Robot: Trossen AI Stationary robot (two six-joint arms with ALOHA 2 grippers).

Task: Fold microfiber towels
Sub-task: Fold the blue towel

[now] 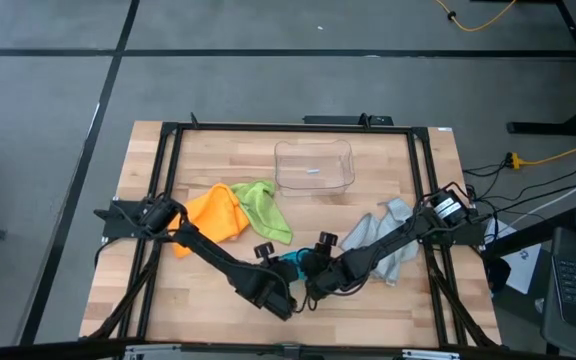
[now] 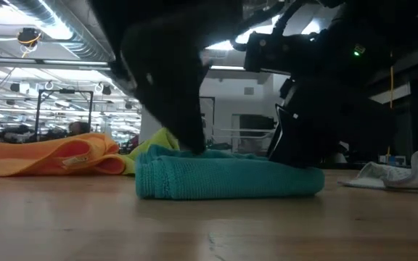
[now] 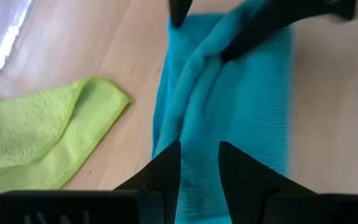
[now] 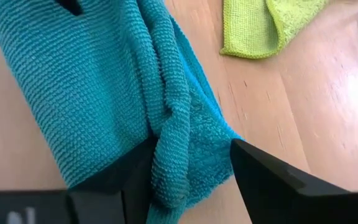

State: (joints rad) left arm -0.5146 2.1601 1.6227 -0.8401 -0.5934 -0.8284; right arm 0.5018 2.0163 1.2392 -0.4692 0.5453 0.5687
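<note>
The teal towel (image 2: 227, 177) lies folded into a thick band on the table near the front middle, with a raised ridge running along its top. My left gripper (image 3: 199, 158) stands over one end of the band and my right gripper (image 4: 191, 146) over the other end, fingers open about the ridge. In the high view the two grippers (image 1: 283, 300) (image 1: 313, 290) stand close together over the towel (image 1: 290, 262). An orange towel (image 1: 213, 215), a lime green towel (image 1: 263, 205) and a pale grey towel (image 1: 383, 235) lie crumpled on the table. My left gripper comes slanting down onto the towel's end, and the ridge (image 3: 194, 134) runs into the narrow gap between its two fingers. The towel's underside stays on the table. How many layers sit in the gap does not show. My right gripper has its open fingers on either side of the ridge's other end (image 4: 169, 174), slanting down. The ridge leans against one finger (image 4: 126, 177); the other finger (image 4: 272, 177) stands at the towel's edge.
A clear plastic bin (image 1: 313, 165) stands at the back middle of the table. The black frame rails (image 1: 168, 180) run along the table's left, right and far sides. Bare wood lies between the towels and along the front.
</note>
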